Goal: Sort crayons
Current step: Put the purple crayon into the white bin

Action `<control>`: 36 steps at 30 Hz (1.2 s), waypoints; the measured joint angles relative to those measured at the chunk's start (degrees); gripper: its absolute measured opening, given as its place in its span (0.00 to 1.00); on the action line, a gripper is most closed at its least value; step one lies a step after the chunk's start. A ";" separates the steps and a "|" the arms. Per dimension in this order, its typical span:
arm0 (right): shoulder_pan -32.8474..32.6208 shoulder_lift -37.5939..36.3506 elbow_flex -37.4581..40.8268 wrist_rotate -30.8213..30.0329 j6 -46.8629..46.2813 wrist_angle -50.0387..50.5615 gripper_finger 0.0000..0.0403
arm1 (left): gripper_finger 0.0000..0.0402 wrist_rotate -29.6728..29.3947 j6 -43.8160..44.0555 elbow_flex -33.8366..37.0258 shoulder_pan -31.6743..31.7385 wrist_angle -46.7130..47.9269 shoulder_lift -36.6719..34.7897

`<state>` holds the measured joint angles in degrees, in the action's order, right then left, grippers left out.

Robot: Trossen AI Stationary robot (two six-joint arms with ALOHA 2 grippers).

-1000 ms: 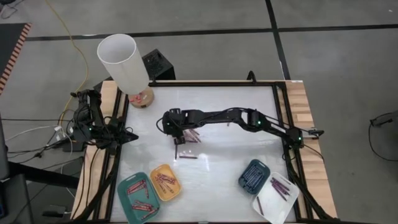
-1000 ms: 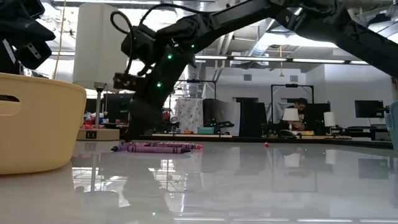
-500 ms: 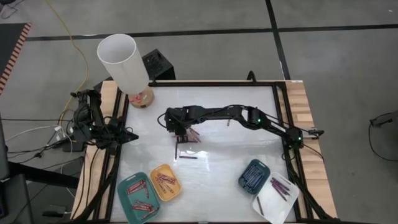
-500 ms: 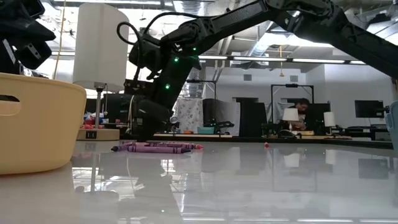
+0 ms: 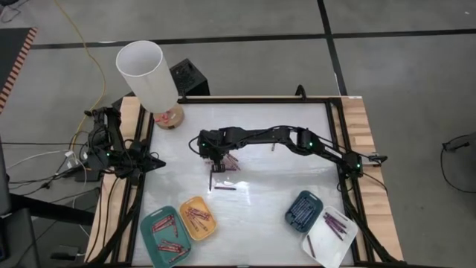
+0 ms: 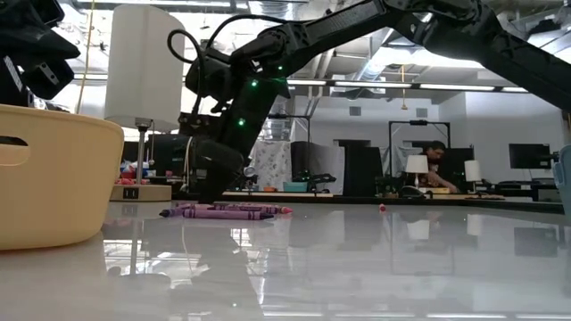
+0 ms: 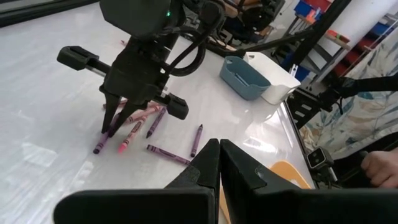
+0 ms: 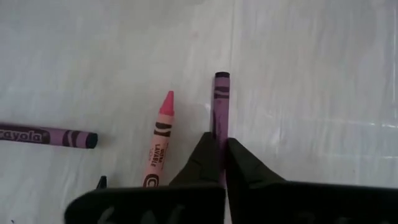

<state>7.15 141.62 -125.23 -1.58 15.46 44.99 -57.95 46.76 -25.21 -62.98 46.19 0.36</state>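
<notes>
Several loose crayons (image 5: 227, 165), purple and pink, lie in a small heap on the white table's middle (image 6: 223, 211). My right gripper (image 5: 213, 168) reaches over from the right and slants down at the heap's left end. It is shut on a purple crayon (image 8: 221, 102). A pink crayon (image 8: 159, 140) and another purple one (image 8: 46, 135) lie beside it. My left gripper (image 7: 219, 163) waits shut at the table's left edge (image 5: 152, 161), holding nothing. My right gripper pinches the purple crayon between its two fingertips (image 8: 210, 155), one on each long side, at the crayon's near part (image 8: 219, 127). The fingers slant down from above. The crayon points straight ahead of them, and its far end (image 8: 222, 77) looks to be lying on the table.
Near the front edge stand a teal tray (image 5: 152, 242) and a yellow tray (image 5: 208, 227) at the left, and a dark-blue tray (image 5: 312, 199) and a white tray (image 5: 338, 242) at the right, each holding crayons. A white lamp (image 5: 147, 74) stands at the far left corner.
My right gripper has sunk a little toward the crayon heap and tipped more steeply downward. Its fingers have shut on the purple crayon. The crayons on the table have stayed where they were.
</notes>
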 joint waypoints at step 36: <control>-3.52 -13.21 -9.03 -0.04 -5.32 19.21 0.00 | 0.00 -1.33 0.00 0.00 0.00 0.26 0.00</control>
<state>3.63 128.42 -134.26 -1.63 10.14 64.19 -59.29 46.76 -25.21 -62.98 46.46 0.36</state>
